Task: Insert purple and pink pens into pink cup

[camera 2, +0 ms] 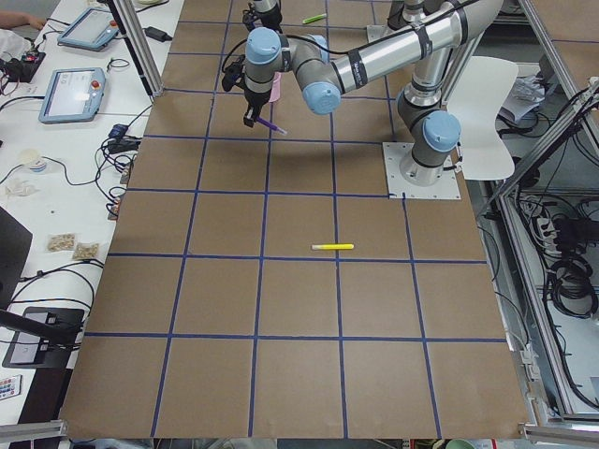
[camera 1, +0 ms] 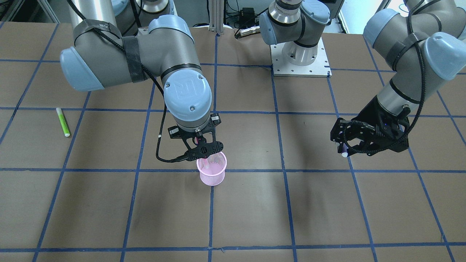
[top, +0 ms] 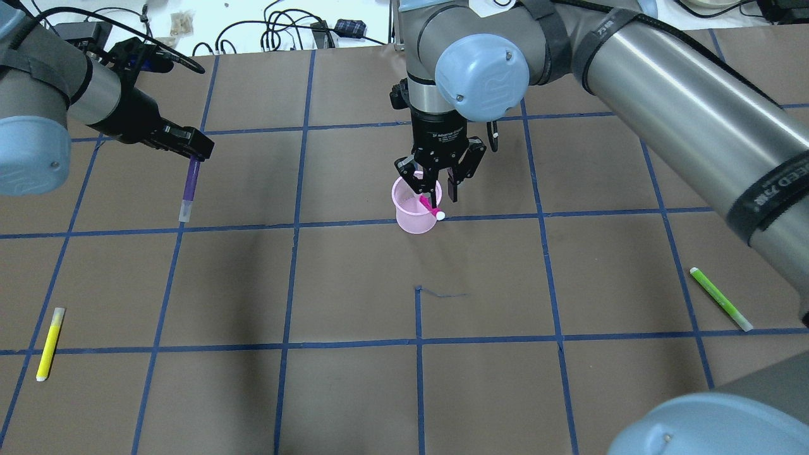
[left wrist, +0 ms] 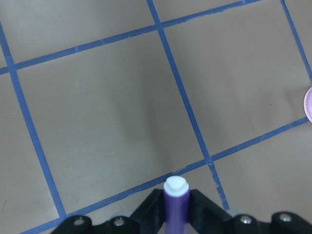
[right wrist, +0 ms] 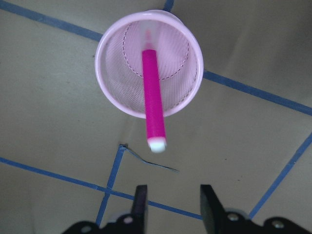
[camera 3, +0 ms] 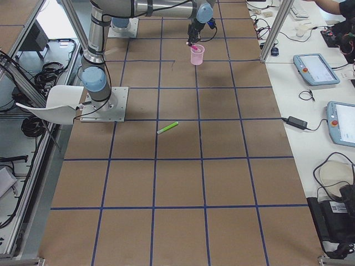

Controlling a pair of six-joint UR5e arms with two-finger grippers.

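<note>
Right gripper (top: 436, 188) is hanging open over the pink cup (right wrist: 113, 85), with the pink pen (right wrist: 152, 102) leaning inside. Left gripper (top: 193, 150) is gripping the purple pen (top: 189, 183), not in yet.

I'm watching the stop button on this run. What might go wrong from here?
The pink pen leans over the rim of the pink cup; the open right gripper, close above, might knock it. The left gripper grips the purple pen by one end; it may clash with the right gripper at the cup.

Right end effector (top: 437, 191): tilted, pointing mostly down, fingers spread. Left end effector (top: 197, 150): tilted, clamped on purple pen (top: 189, 186).
</note>
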